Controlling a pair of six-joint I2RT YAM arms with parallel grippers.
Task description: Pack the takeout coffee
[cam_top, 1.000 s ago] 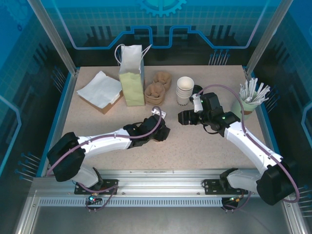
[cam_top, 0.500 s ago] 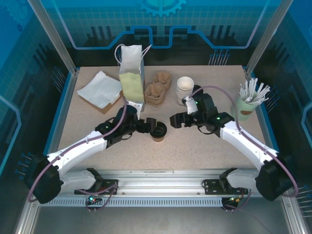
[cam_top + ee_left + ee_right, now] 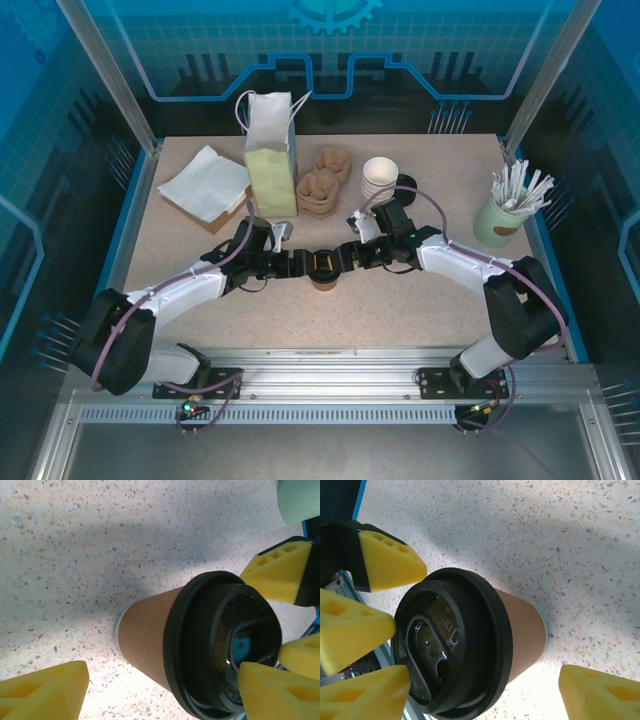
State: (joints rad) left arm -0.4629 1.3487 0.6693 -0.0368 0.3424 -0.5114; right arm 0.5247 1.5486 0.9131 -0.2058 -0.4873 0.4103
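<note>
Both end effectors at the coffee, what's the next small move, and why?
Probably close the right end effector a little on the lid: both it and the left end effector stand open around the same upright takeout coffee.

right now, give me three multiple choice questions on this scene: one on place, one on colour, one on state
1. The coffee cup stands: A at the far left corner; B between the left gripper and the right gripper; C at the right edge.
2. Its lid is: A white; B green; C black.
3. The left gripper is: A open; B shut on the cup; C shut on nothing.
Answers: B, both grippers flank it; C, the wrist views show it black; A, its fingers stand wide apart.
</note>
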